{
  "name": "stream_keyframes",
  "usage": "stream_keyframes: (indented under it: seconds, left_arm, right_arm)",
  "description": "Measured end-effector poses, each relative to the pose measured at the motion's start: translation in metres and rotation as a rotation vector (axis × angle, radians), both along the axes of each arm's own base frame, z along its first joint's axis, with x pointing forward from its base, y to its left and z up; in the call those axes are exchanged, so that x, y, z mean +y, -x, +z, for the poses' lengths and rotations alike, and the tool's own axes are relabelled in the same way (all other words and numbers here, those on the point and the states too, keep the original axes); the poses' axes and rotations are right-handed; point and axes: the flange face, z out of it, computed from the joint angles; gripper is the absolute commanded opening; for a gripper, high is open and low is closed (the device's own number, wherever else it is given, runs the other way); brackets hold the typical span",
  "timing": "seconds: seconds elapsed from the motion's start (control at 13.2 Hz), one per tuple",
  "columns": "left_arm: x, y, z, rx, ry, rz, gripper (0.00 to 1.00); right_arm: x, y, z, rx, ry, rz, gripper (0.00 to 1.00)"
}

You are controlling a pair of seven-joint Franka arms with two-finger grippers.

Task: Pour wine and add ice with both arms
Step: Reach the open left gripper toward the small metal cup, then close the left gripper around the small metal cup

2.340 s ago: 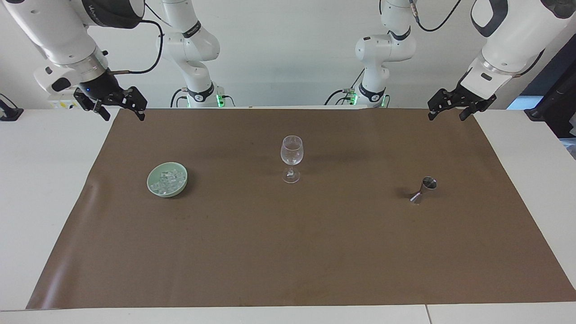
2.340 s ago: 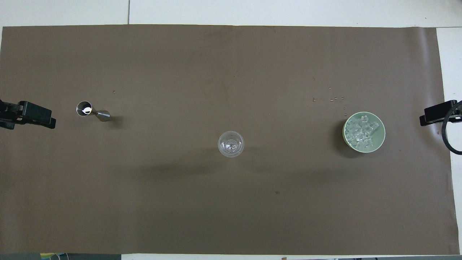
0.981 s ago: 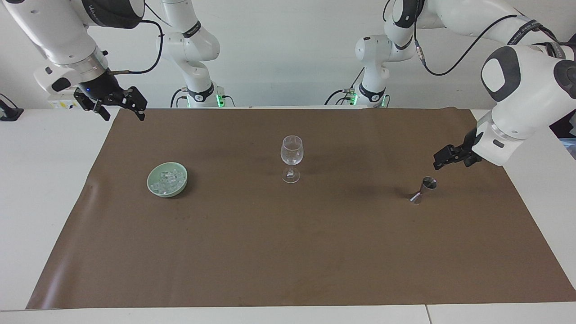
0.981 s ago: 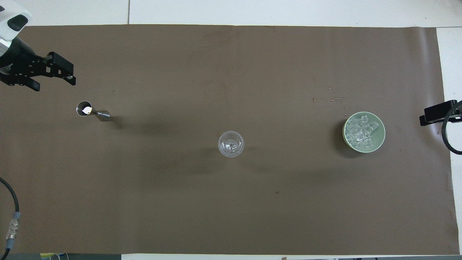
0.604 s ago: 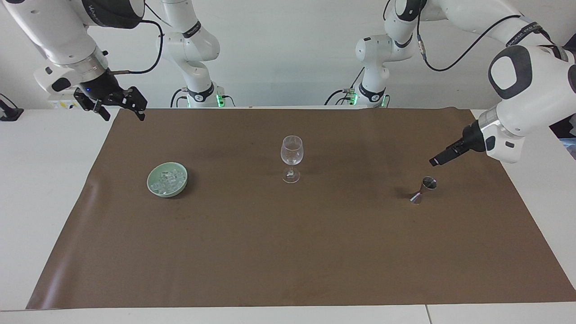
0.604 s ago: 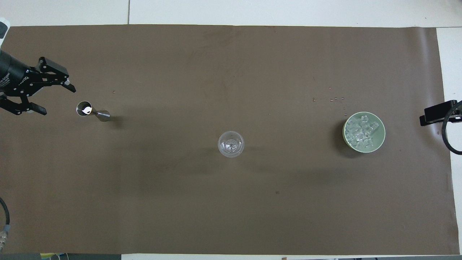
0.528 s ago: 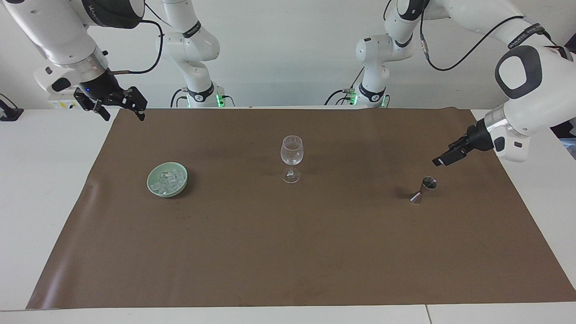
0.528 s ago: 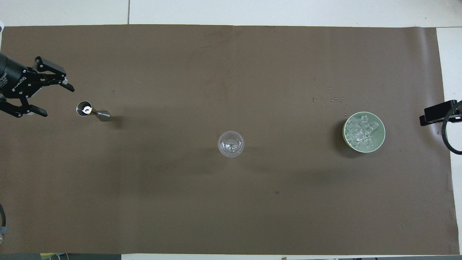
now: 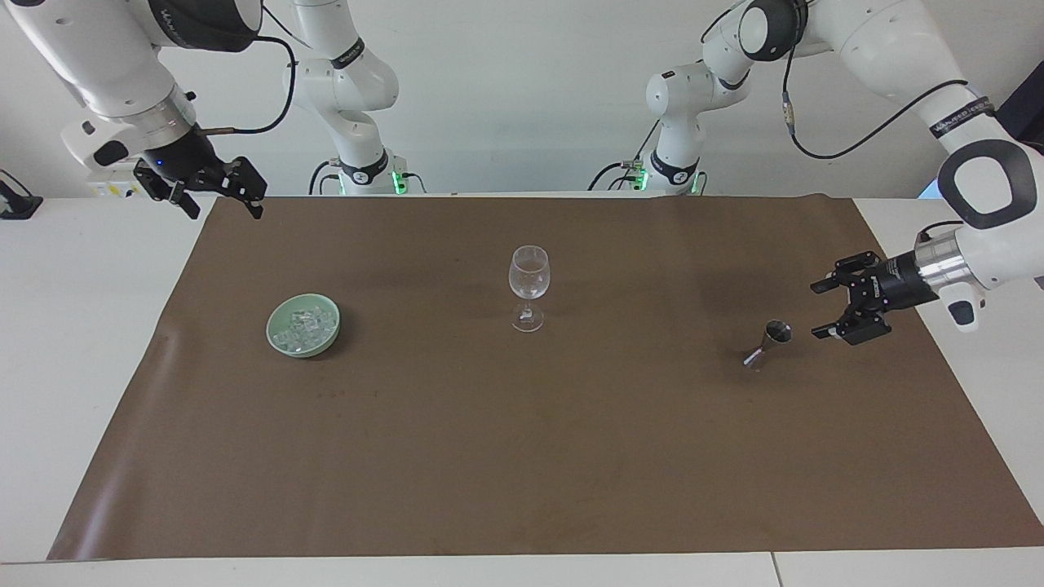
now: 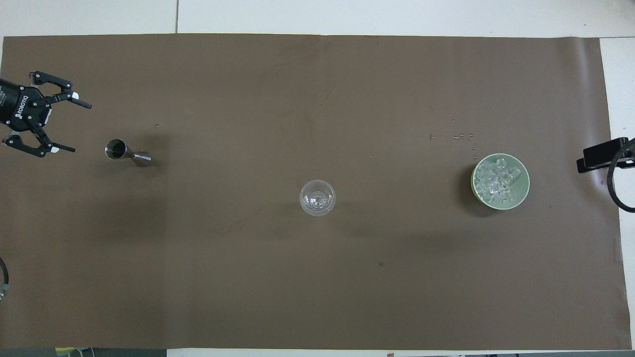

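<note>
Facing view: the left claw [image 9: 817, 309] hangs wide open, holding nothing, just beside the small shiny metal measuring cup [image 9: 769, 342] near the desk's left-arm end. Earlier it was higher. The right claw [image 9: 218, 198] waits open, away from the ice [image 9: 305, 327] in the green bowl [image 9: 281, 342].

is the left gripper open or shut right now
Open. The left gripper has its two fingers spread well apart in both views, pointing sideways at the metal jigger just beside it, with nothing between them.

Open left claw [image 10: 69, 126] nr jigger [image 10: 126, 153]
</note>
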Motion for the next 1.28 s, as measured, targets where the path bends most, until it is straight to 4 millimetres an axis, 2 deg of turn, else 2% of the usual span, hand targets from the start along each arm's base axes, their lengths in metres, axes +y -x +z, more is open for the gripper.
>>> stream_keyframes:
  seconds: [0.3,0.45,0.53,0.83,1.28]
  left_arm:
    - [0.060,-0.024,-0.063,-0.022,0.035,0.187,1.00]
    - [0.092,-0.022,-0.088,-0.040,0.053,0.294,1.00]
    - [0.099,-0.017,-0.099,-0.032,0.060,0.320,1.00]
    - [0.091,0.013,-0.137,0.049,0.093,0.366,1.00]
    - [0.053,0.065,-0.156,0.095,0.274,0.396,1.00]
  right_arm:
    - [0.000,0.000,0.000,0.000,0.000,0.000,1.00]
    - [0.000,0.000,0.000,0.000,0.000,0.000,1.00]
    - [0.000,0.000,0.000,0.000,0.000,0.000,1.00]
    - [0.000,0.000,0.000,0.000,0.000,0.000,1.00]
    - [0.000,0.000,0.000,0.000,0.000,0.000,1.00]
